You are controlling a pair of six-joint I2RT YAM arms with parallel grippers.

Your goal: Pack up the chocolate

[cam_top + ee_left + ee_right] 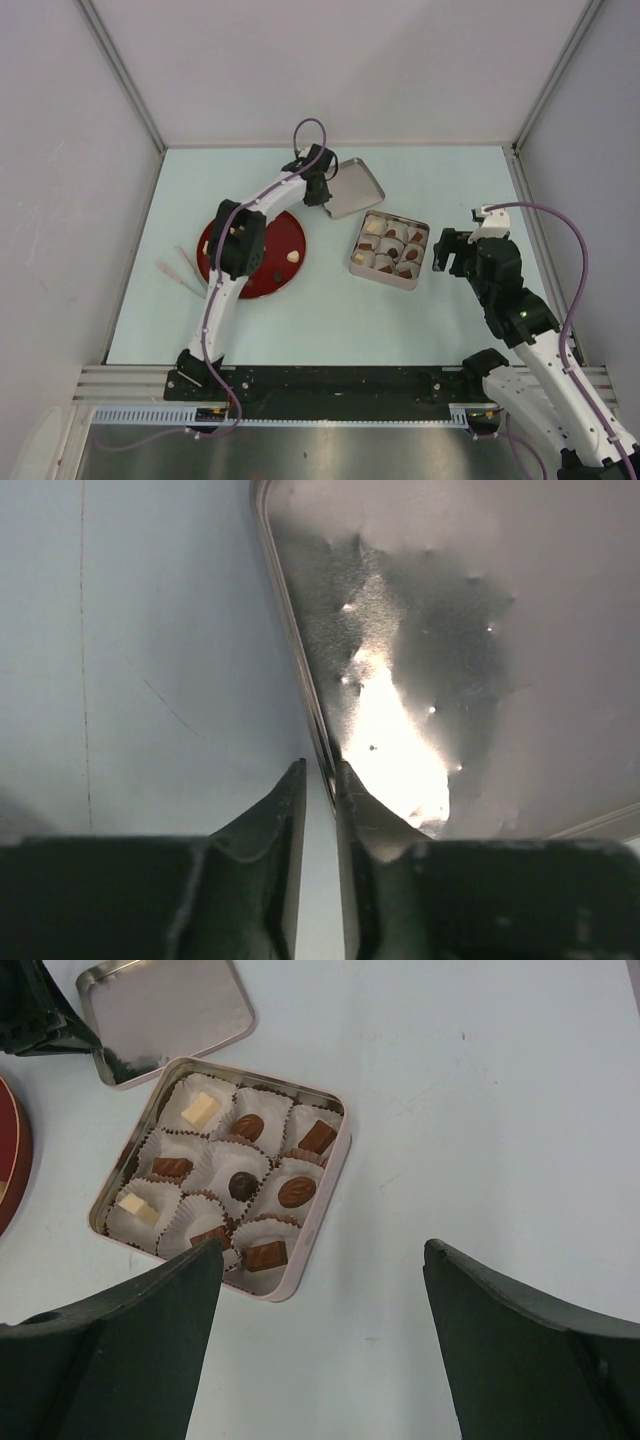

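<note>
We log left gripper [321,770] nipping lid [430,660] rim beyond tin [380,280], right gripper [322,1250] spread beside tin. Most chocolate [296,1192] in tin, a few pieces [292,257] on red plate [285,235] left of it. Likely light, smeary: pinch sides gently.

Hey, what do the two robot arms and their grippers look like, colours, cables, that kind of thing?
The left arm and right arm both have white links with bulky black joint housings. A purple cable loops along each. The left gripper and right gripper have matte black wedge-shaped fingers tapering toward the tips. A small green light glows on the right arm. No readable markings.
</note>
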